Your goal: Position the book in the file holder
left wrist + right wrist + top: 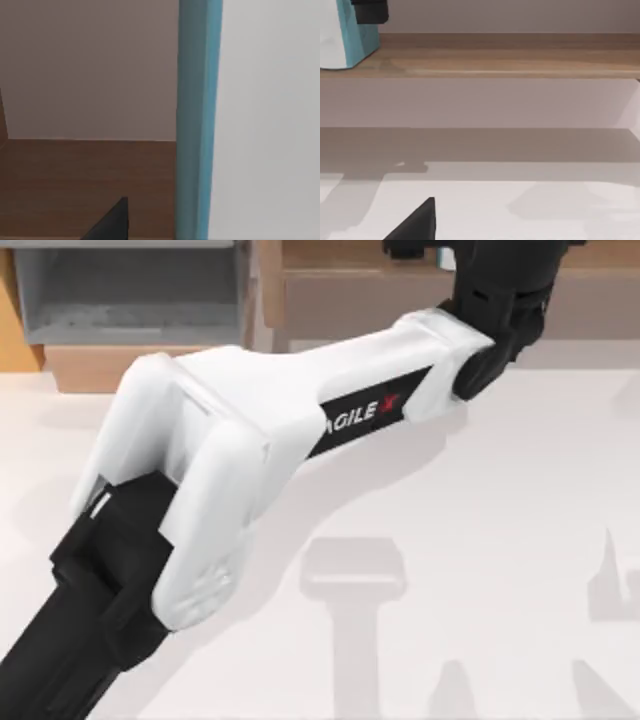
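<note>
The teal-blue book [350,37] with white pages stands upright on the long brown wooden shelf [495,62]. My left gripper [370,11] is open at its upper part. In the left wrist view the book's teal edge [197,120] runs close by, with the shelf behind it. From above, my left arm reaches across the table to the back, and its black gripper [500,275] is over the shelf [380,290]. The grey file holder [130,285] with its light wood lip sits at the back left, apart from the book.
A dark part of my right gripper [415,225] hangs low over the white table [520,210], facing the shelf. The left arm's white body [230,440] covers much of the table's left half. A pale wall rises behind the shelf.
</note>
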`<state>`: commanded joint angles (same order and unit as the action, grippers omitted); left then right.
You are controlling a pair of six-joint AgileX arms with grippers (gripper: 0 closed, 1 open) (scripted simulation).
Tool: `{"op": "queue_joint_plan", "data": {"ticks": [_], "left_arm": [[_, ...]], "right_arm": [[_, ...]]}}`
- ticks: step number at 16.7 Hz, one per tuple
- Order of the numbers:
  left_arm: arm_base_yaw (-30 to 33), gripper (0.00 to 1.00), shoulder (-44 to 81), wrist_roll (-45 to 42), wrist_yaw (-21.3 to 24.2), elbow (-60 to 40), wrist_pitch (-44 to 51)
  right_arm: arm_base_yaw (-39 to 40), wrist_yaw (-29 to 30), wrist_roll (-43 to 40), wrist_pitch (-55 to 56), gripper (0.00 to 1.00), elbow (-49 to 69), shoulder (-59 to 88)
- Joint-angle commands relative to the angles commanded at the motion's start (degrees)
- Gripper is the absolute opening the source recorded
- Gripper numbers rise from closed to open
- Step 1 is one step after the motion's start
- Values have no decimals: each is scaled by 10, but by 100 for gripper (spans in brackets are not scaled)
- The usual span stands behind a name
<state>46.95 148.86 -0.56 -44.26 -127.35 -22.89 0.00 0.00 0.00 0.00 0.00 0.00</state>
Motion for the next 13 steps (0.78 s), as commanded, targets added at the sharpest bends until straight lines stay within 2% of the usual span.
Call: {"op": "queue_joint_plan", "data": {"ticks": [10, 13], "left_arm": [[0, 2, 0, 0, 0, 0, 0], [0, 0, 0, 0, 0, 0, 0]], "right_arm": [[0, 0, 0, 0, 100, 0, 0], [0, 0, 0, 0, 100, 0, 0]]}}
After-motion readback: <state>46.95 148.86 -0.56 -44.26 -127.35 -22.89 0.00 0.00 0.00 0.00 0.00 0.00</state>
